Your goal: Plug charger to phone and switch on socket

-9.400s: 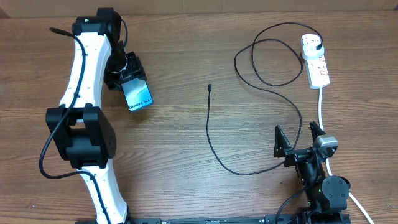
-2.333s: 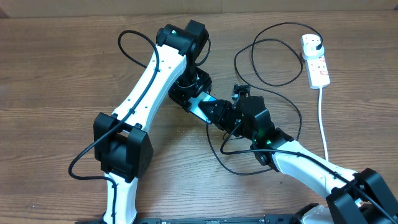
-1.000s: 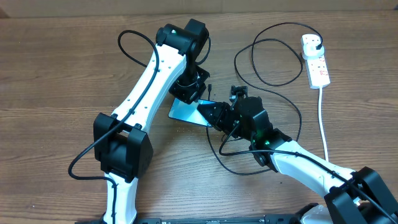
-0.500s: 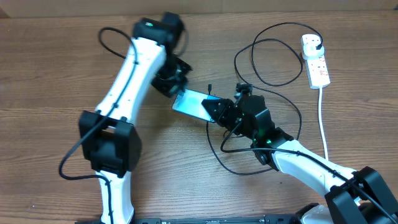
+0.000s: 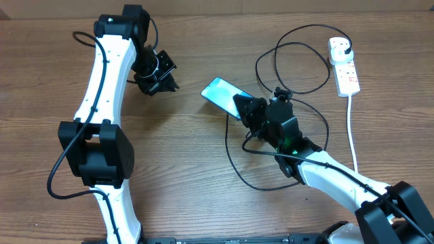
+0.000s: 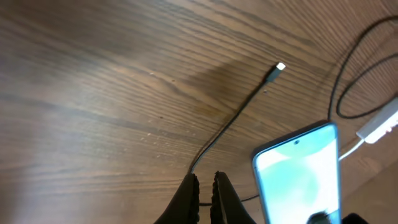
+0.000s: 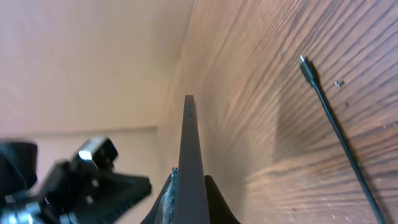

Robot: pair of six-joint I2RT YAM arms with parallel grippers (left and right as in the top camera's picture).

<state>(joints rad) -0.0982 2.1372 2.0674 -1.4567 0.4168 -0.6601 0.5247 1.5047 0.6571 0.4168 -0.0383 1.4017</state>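
Phone [image 5: 218,92] in right gripper [image 5: 241,106] (lower end hidden), left gripper [image 6: 204,181] closed

The phone [image 5: 220,94] is a slim slab with a lit pale-blue screen. It is off the bench and tilted, clamped at its lower end in the right pincer [image 5: 245,107]; the right wrist view shows it edge-on. The charger [image 6: 239,112], a thin black cable, lies in loose curves on the bench. Its small connector tip [image 6: 279,66] is bare, apart from the phone. Its white plug [image 5: 343,47] sits in the socket [image 5: 347,73], a white strip at the far right.
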